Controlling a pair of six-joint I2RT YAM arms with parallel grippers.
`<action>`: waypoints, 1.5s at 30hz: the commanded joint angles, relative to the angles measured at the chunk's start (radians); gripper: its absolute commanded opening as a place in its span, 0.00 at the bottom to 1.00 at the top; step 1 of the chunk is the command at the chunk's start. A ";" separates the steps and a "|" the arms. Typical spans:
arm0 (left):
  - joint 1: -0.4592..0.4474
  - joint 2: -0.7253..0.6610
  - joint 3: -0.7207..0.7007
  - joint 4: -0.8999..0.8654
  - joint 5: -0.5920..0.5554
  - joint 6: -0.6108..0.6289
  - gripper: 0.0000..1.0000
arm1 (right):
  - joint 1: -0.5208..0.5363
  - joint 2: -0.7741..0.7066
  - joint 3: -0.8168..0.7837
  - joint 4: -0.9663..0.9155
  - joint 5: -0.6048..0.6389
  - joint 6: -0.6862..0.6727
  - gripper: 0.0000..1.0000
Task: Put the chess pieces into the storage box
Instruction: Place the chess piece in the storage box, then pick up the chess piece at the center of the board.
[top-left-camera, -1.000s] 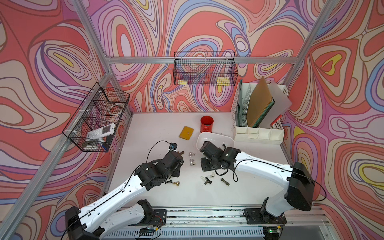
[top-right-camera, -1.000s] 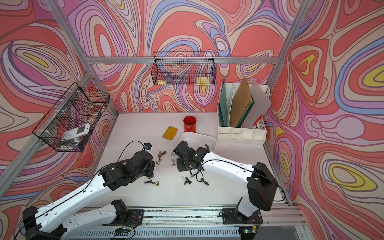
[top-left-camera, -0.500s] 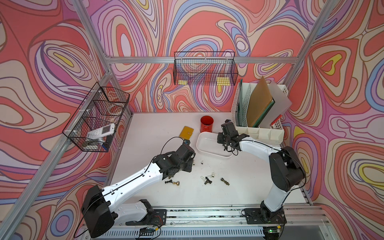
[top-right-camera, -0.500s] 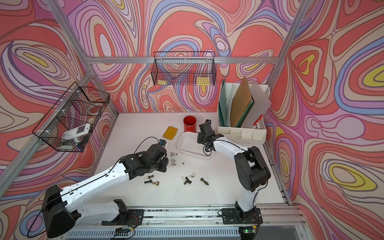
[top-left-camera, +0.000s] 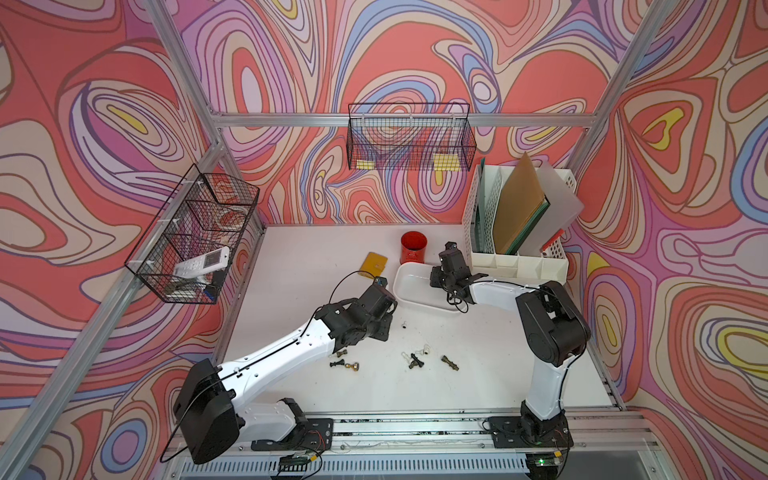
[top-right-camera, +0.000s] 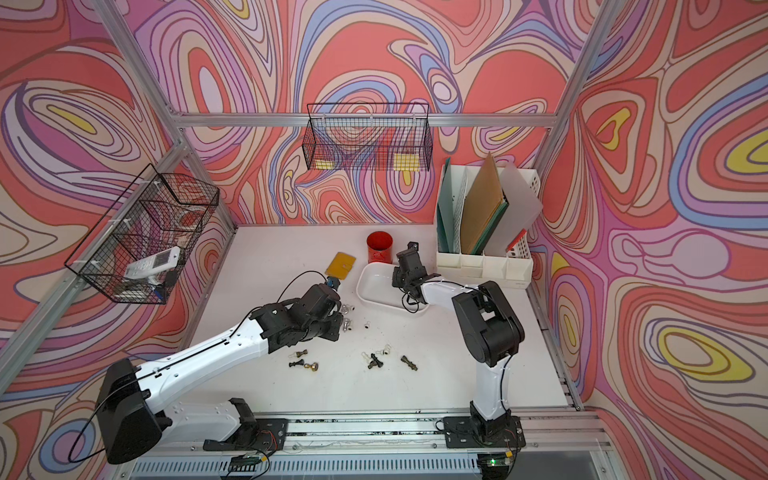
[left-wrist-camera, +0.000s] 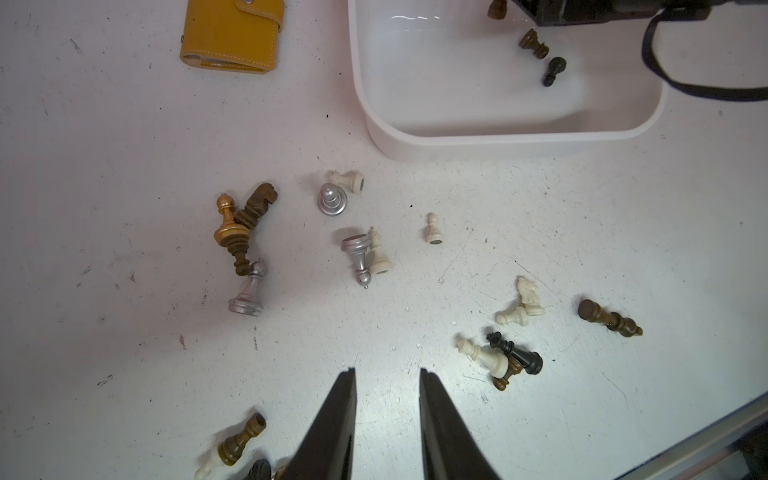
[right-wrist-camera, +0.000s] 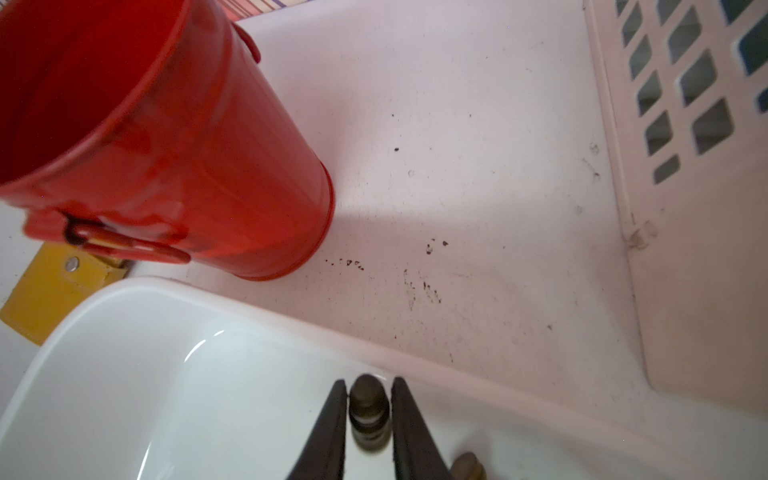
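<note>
Above the storage box (right-wrist-camera: 124, 353), by its rim: right tool (right-wrist-camera: 369, 379), parted slightly around a brown piece (right-wrist-camera: 368, 411) — thin gaps on both sides, not plainly clamped. Inside the box, two dark pieces (left-wrist-camera: 534, 43). Over the desk (left-wrist-camera: 124, 332), left tool (left-wrist-camera: 386, 370) partly open and empty — chess pieces (left-wrist-camera: 357, 253) scattered below, near the box.

White storage box (top-left-camera: 400, 286), red cup (top-left-camera: 414, 248), yellow wallet (top-left-camera: 375, 262)

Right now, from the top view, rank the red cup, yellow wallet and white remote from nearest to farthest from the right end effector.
1. Red cup, just beyond the right end effector.
2. Yellow wallet, farther to the left.
3. White remote, in the left wall's wire basket.
</note>
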 joint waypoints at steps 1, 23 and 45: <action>0.006 0.019 0.047 0.006 -0.017 0.028 0.32 | -0.005 -0.001 -0.015 0.029 -0.011 -0.014 0.25; 0.006 0.074 0.068 -0.076 0.075 0.005 0.32 | 0.001 -0.379 -0.055 -0.144 -0.187 0.004 0.28; -0.121 0.093 -0.138 0.230 0.235 0.095 0.32 | 0.027 -0.636 -0.262 -0.210 -0.252 0.030 0.27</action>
